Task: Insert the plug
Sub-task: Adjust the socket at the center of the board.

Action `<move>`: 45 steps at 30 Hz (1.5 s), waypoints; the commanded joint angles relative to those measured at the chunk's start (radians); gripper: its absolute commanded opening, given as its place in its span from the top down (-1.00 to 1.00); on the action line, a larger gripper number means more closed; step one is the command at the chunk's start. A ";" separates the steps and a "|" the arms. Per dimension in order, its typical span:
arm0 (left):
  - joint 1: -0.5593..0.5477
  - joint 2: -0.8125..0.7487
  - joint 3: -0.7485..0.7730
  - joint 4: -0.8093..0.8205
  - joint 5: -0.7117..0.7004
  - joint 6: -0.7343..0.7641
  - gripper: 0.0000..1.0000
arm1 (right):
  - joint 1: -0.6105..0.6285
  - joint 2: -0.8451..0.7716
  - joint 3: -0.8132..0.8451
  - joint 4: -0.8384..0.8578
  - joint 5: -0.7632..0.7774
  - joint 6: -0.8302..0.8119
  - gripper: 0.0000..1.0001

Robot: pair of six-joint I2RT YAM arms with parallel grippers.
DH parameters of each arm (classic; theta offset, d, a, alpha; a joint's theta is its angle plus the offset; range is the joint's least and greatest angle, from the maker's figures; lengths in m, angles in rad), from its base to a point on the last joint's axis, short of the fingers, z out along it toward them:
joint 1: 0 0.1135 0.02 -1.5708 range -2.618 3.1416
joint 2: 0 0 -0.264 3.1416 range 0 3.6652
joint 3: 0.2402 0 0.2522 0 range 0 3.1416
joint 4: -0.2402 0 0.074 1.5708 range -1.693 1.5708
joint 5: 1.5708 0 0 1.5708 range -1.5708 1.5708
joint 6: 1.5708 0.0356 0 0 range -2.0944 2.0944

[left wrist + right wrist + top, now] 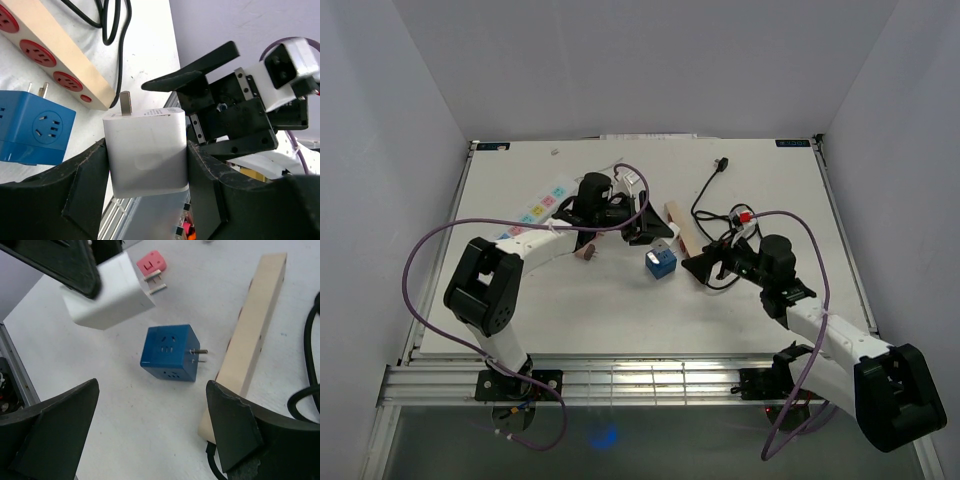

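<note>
Left gripper (147,165) clamps the white plug (145,150) in the air near the wooden power strip (50,55), not yet plugged in; right gripper (150,425) hangs wide open just beside the strip.

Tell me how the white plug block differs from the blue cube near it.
The white plug block is clamped between the left end effector's fingers, off the table; the blue cube lies loose on the table. The white plug block's faces look plain; the blue cube's faces carry socket holes. Both have metal prongs sticking out of one side.
</note>
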 commanded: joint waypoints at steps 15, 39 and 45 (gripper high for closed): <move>-0.076 0.013 -0.030 0.090 0.112 -0.045 0.12 | 0.168 -0.052 0.006 0.155 0.159 -0.140 -0.80; -0.101 0.039 -0.034 0.093 0.132 -0.036 0.10 | 0.208 -0.064 0.014 0.152 0.144 -0.175 -0.12; -0.101 0.034 -0.037 0.094 0.140 -0.030 -0.10 | 0.208 -0.060 0.018 0.145 0.140 -0.169 0.40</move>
